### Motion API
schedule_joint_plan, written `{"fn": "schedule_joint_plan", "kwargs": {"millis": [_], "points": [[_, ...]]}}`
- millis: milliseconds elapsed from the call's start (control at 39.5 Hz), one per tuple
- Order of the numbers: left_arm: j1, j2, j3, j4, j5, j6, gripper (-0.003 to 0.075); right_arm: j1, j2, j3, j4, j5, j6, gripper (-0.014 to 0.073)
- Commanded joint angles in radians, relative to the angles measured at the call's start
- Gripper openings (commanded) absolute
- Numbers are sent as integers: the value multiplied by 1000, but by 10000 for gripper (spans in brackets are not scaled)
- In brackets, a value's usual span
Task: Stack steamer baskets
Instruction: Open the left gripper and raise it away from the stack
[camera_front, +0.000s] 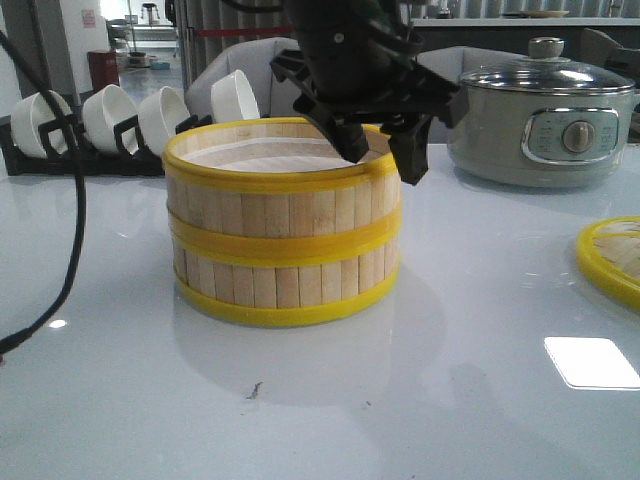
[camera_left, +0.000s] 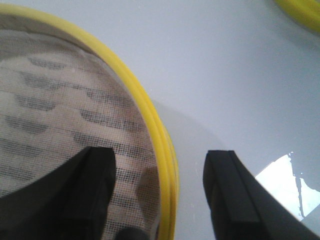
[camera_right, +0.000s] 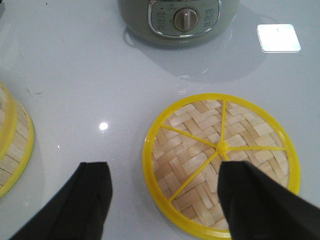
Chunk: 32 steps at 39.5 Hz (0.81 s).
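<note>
Left gripper (camera_front: 378, 152) straddles the stacked steamer baskets' (camera_front: 283, 240) rim, jaws apart; right gripper (camera_right: 165, 192) hovers released above the lid (camera_right: 221, 161).

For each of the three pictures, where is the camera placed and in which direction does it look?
Front view: low over the table, facing forward at the stacked steamer baskets; the left claw straddles their rim.
Left wrist view: on the left arm, looking down at the top basket's white liner; both fingers show.
Right wrist view: on the right arm, looking down at the lid; the right claw is open.
Shared: front and right wrist views show the electric pot.
</note>
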<state>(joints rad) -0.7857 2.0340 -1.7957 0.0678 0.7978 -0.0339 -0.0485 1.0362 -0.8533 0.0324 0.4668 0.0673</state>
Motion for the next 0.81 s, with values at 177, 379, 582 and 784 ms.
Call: {"fn": "schedule_joint_plan", "kwargs": {"millis": [177,379,582,784], "points": [[30,-172,-127,64,-58,-39,189,0,-11,-34,-6,-72,-8,560],[156,-335,-129,64,-106,-66,90,0,-11,-34,-6,-71,-8,560],[373,-494,-129,64,-87,-66,85,0,-11,-34,-5,-71,-8,560],[575,-679,1,40,-118,-72,85,0,-11,-34,0,-71,-8,560]]}}
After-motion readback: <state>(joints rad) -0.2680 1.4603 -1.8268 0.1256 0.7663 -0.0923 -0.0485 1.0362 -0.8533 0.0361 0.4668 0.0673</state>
